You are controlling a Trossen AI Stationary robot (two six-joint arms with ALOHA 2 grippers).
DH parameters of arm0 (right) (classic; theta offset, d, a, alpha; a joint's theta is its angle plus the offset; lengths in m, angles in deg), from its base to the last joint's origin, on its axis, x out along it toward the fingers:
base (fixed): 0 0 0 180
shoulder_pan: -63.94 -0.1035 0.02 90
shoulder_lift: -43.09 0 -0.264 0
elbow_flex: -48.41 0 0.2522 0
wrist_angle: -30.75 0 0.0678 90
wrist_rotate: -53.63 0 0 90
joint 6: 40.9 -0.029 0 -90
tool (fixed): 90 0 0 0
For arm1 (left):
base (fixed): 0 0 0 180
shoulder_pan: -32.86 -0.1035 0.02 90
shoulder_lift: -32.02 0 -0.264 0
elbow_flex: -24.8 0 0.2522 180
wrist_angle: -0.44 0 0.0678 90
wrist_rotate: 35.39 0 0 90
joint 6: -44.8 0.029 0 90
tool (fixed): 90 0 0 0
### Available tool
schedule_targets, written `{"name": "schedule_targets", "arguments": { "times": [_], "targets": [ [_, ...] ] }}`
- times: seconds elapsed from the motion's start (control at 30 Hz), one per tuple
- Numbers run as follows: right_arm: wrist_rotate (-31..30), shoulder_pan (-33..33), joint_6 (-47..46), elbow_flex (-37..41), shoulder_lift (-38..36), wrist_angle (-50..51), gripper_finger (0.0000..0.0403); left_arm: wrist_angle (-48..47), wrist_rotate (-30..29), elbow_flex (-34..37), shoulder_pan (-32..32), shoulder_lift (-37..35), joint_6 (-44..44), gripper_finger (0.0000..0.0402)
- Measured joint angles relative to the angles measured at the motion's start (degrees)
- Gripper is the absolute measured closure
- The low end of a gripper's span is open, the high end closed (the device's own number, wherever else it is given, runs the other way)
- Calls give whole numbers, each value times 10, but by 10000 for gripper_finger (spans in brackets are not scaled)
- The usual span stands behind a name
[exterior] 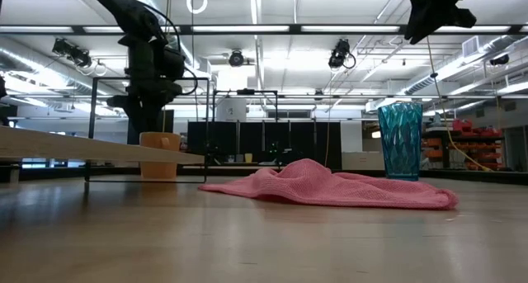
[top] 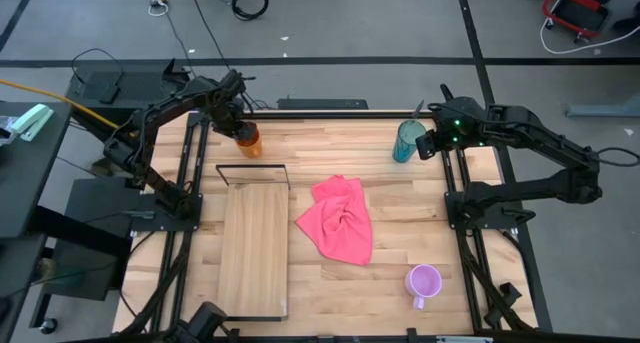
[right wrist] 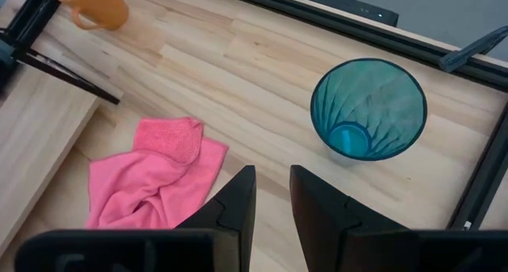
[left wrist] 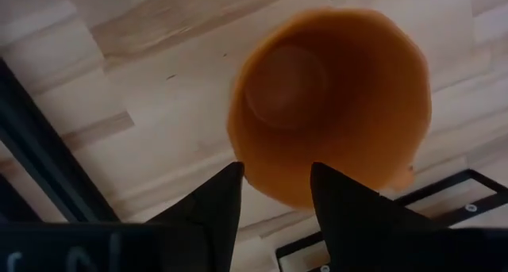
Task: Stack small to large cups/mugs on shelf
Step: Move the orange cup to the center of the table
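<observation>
The orange mug (top: pixel 248 141) stands upright on the table at the far left, just beyond the wire-frame end (top: pixel 252 167) of the shelf (top: pixel 253 245). My left gripper (left wrist: pixel 275 170) is open and points down at the mug's rim, one finger over the hollow and one outside the wall. The teal tumbler (right wrist: pixel 367 109) stands upright at the far right. My right gripper (right wrist: pixel 272 173) hangs high beside it, open by a narrow gap with nothing between its fingers. The lilac mug (top: pixel 424 281) stands at the near right. My left gripper comes from above with its fingers pointing down on either side of the orange mug's rim (left wrist: pixel 274 194), which shows in the gap between them. I cannot tell whether either finger touches the wall. The mug stands upright with its base on the table.
A crumpled pink cloth (top: pixel 338 221) lies in the table's middle, between the shelf and the lilac mug. Black frame rails (top: pixel 190 183) run along the table's left and right sides. Bare wood lies between the cloth and the tumbler.
</observation>
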Motion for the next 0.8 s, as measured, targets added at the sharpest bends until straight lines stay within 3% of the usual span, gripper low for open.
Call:
{"name": "schedule_targets", "arguments": {
  "times": [0.53, 0.8],
  "targets": [
    [0, 0, 12, 0, 0, 0, 315, 14, -28, 1, -3, 16, -31, 240],
    [0, 0, 12, 0, 0, 0, 315, 15, -33, 1, -2, 36, -31, 263]
  ]
}}
